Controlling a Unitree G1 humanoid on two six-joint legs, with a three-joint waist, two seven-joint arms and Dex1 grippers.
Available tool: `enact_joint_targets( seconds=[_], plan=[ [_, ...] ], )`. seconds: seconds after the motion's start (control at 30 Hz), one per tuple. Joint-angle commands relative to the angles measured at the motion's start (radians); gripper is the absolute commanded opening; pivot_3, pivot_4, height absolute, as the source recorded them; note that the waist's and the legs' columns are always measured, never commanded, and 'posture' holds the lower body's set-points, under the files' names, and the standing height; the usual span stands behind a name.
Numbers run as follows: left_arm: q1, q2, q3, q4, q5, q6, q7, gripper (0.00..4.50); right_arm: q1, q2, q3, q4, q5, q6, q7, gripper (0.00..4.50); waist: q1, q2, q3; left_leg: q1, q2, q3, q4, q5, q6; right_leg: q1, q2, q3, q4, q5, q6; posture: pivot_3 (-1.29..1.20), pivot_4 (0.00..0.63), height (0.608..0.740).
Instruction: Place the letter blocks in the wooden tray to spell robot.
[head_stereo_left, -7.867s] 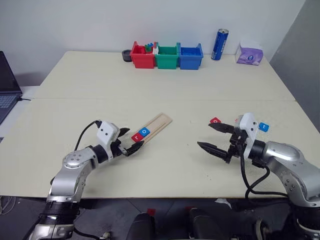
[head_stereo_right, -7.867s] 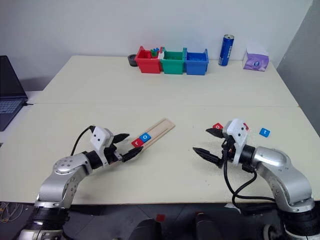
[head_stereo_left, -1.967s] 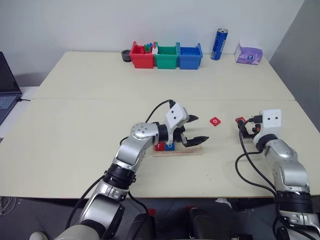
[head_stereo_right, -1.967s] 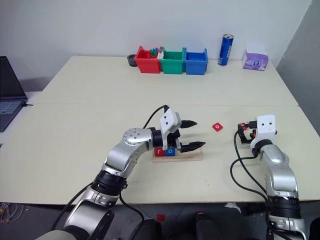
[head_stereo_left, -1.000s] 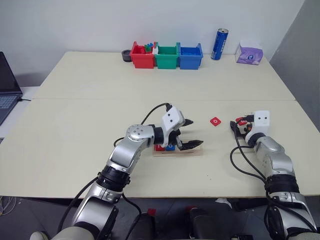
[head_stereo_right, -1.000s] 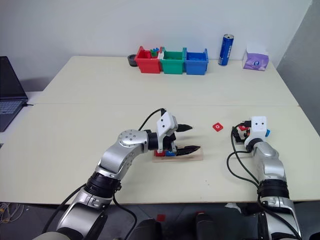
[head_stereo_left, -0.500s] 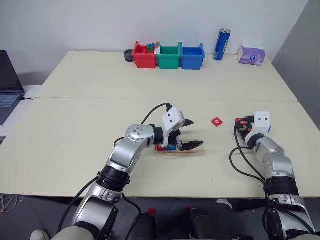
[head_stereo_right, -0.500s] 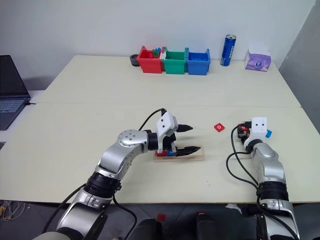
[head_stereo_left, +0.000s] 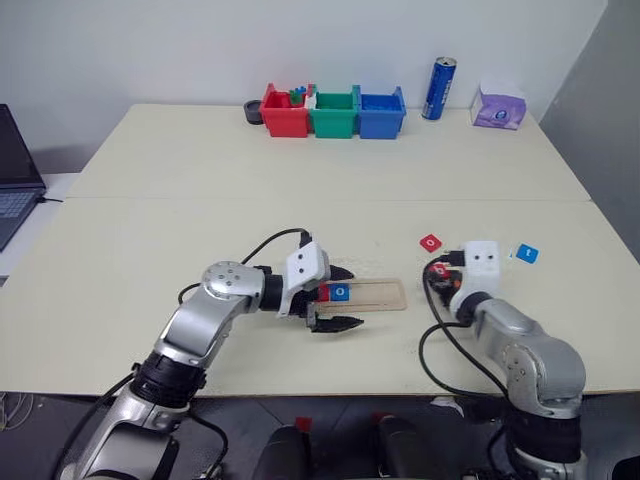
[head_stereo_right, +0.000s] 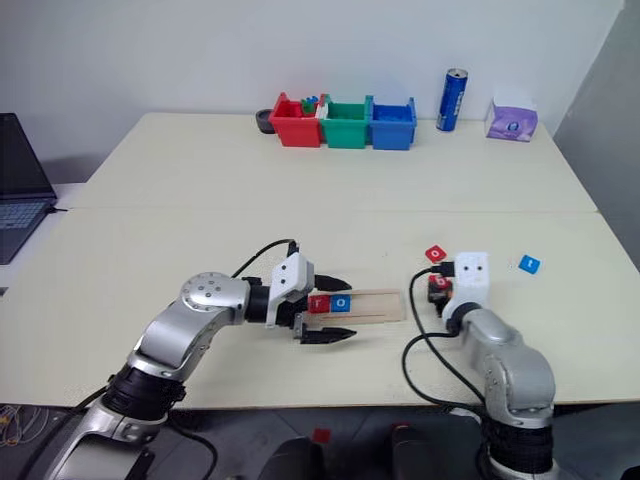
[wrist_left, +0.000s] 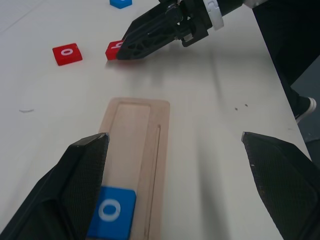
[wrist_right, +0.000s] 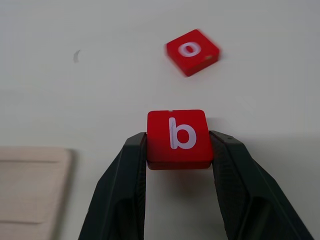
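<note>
A small red square block lettered b (wrist_right: 178, 136) is clamped by the right gripper (wrist_right: 177, 150) beside the long pale wooden tray (head_stereo_left: 372, 293); the left gripper (head_stereo_left: 335, 298) is spread wide.

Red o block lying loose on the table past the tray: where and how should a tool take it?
Grip the red o block across two opposite side edges, coming down from above. It lies flat on the table, letter up, slightly turned, with open space all round, apart from the right tool and its b block close by. The right tool is pinching the red b block just this way.
</note>
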Motion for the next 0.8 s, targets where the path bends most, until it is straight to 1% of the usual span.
enact_joint_targets(
  seconds=[0.03,0.13,0.23,0.47,0.8],
  plan=[
    [0.004,0.014,0.026,-0.056,-0.026,-0.002,-0.005,4.5,0.0,0.053,0.028,-0.091,-0.017,0.118,-0.056,1.46,0.003,0.0,0.0,0.0,0.0,0.0,0.0,0.0,0.0,0.0,-0.001,0.0,0.0,0.0,0.0,0.0,0.15,0.74],
    [0.003,0.016,0.024,-0.064,-0.032,0.001,0.003,4.5,0.009,0.086,0.037,-0.124,-0.028,0.183,-0.077,1.46,0.004,0.0,0.0,-0.001,-0.001,0.0,0.0,0.0,0.0,0.0,-0.001,-0.001,-0.001,0.0,0.0,0.0,0.15,0.74],
    [0.005,0.016,0.021,-0.074,-0.033,0.006,0.009,4.5,0.02,0.096,0.049,-0.149,-0.044,0.225,-0.087,1.46,0.002,0.0,0.0,-0.001,-0.001,0.0,0.0,0.0,0.0,0.0,-0.001,-0.001,-0.001,0.0,0.001,0.0,0.15,0.74],
    [-0.001,0.006,0.016,-0.065,-0.032,0.003,0.013,4.5,0.013,0.093,0.022,-0.167,-0.081,0.242,-0.098,1.46,0.0,0.0,0.0,-0.001,-0.001,-0.001,0.0,0.0,0.0,0.0,0.0,-0.001,-0.001,-0.001,0.001,0.0,0.15,0.74],
    [-0.027,-0.011,0.001,-0.029,-0.02,-0.025,-0.001,4.5,0.044,0.101,0.039,-0.146,-0.108,0.216,-0.094,1.46,0.0,0.0,0.0,-0.001,-0.001,0.0,0.0,0.0,0.0,0.0,0.0,-0.001,-0.001,-0.001,0.001,0.0,0.15,0.74]
  ],
)
